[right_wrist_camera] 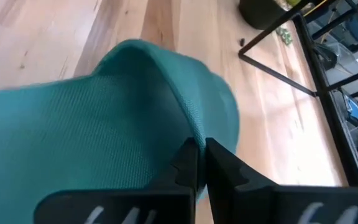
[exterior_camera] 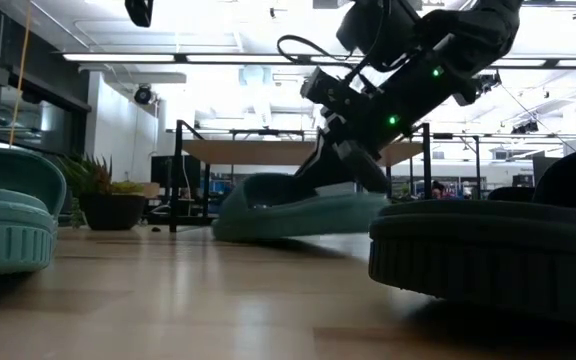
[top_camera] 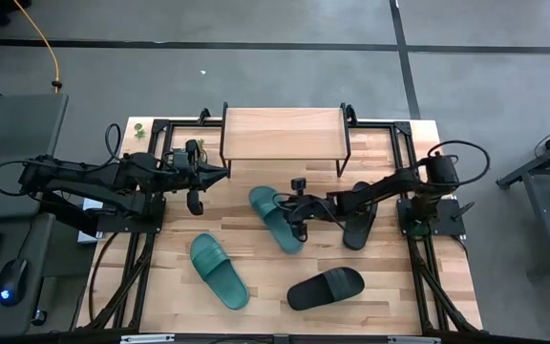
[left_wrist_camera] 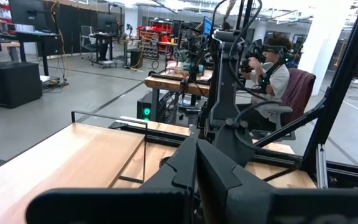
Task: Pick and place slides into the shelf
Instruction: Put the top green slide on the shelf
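Near the table's (top_camera: 390, 287) middle, just in front of the shelf (top_camera: 283, 134), the right gripper (top_camera: 299, 221) pinches a teal slide (top_camera: 275, 218), while the left gripper (top_camera: 220, 173) waits clenched, empty, by the shelf's left end.

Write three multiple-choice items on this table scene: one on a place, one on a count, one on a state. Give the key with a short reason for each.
1. Where is the right gripper?
A. At the teal slide just in front of the shelf
B. Over the black slide at the table's near edge
C. On the shelf top

2. How many slides lie on the shelf?
A. Two
B. None
C. Four

3. How do the right gripper's jaws stand?
A. Wide open above the wood
B. Shut on the rim of a teal slide
C. Shut on a black slide

Key: 1 A, the high view shows it at the teal slide. 2 B, the plank is bare; two teal and two black slides sit on the table. 3 B, the right wrist view shows them pinched on teal rubber.
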